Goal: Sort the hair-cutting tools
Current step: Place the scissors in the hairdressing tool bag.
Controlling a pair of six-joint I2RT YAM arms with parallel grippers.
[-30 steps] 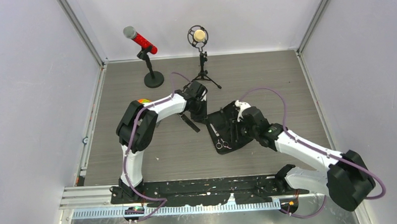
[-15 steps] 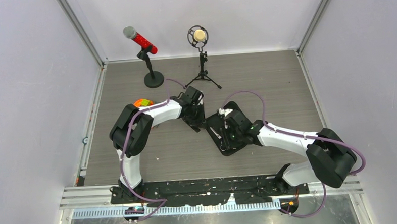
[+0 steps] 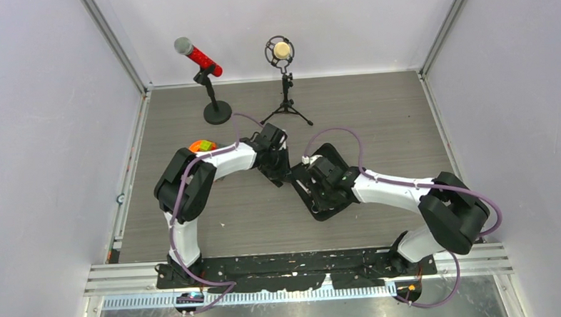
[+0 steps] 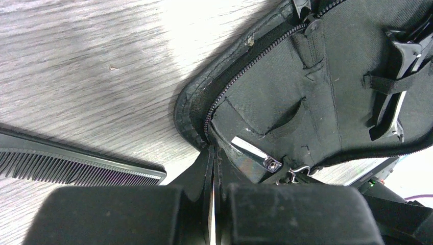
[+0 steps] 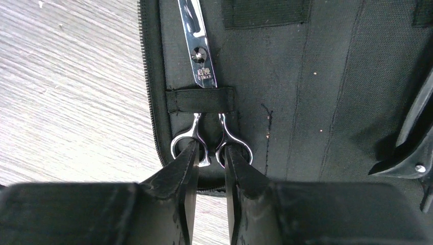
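Observation:
The black zip case (image 3: 321, 209) lies open mid-table. A pair of silver scissors (image 5: 199, 57) sits under an elastic strap along its zip edge. My right gripper (image 5: 210, 150) (image 3: 320, 182) has a fingertip over each ring handle and is closing on the rings' inner sides. My left gripper (image 4: 213, 151) (image 3: 284, 174) is shut, its tips against the case's rim (image 4: 190, 118) by the zipper; whether fabric is pinched does not show. A black comb (image 4: 76, 166) lies on the table left of it. Black hair clips (image 4: 394, 97) (image 5: 414, 133) are strapped inside the case. A silver scissor blade (image 4: 251, 152) shows near the left tips.
Two microphones stand at the back: a red one (image 3: 203, 60) on a round base (image 3: 217, 113) and a cream one (image 3: 281, 51) on a tripod (image 3: 287, 109). Grey walls enclose the table on three sides.
My right arm came down over the case and now covers the scissors, its jaws narrowing. My left gripper stayed at the case's left corner and shut.

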